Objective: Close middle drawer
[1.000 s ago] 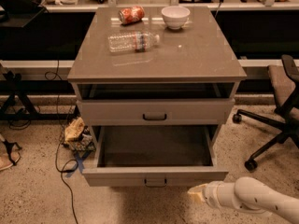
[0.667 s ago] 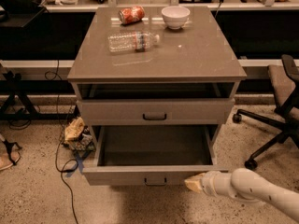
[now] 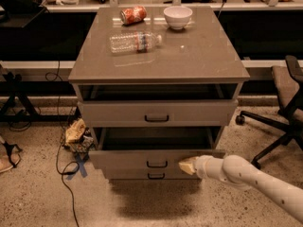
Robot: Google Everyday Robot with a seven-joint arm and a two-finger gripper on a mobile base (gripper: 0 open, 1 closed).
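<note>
The middle drawer [image 3: 123, 159] is grey with a small black bar handle [image 3: 156, 164]. It stands partly open, its front a little proud of the cabinet, with its dark inside showing above the front. My gripper [image 3: 187, 165] comes in from the lower right on a white arm [image 3: 251, 179]. Its yellowish tip rests against the right part of the middle drawer's front, just right of the handle. The uppermost drawer [image 3: 156, 112] is slightly open too. The lowest drawer [image 3: 128, 175] is in, just below the middle one.
On the cabinet top [image 3: 199, 56] lie a clear plastic bottle [image 3: 135, 41], a red can [image 3: 133, 14] and a white bowl [image 3: 178, 17]. An office chair [image 3: 284, 108] stands at the right. Cables and a crumpled bag [image 3: 75, 131] lie on the floor at the left.
The middle drawer has slid back about half of the way into the cabinet. My gripper has moved left and forward, with its tip against the drawer's front.
</note>
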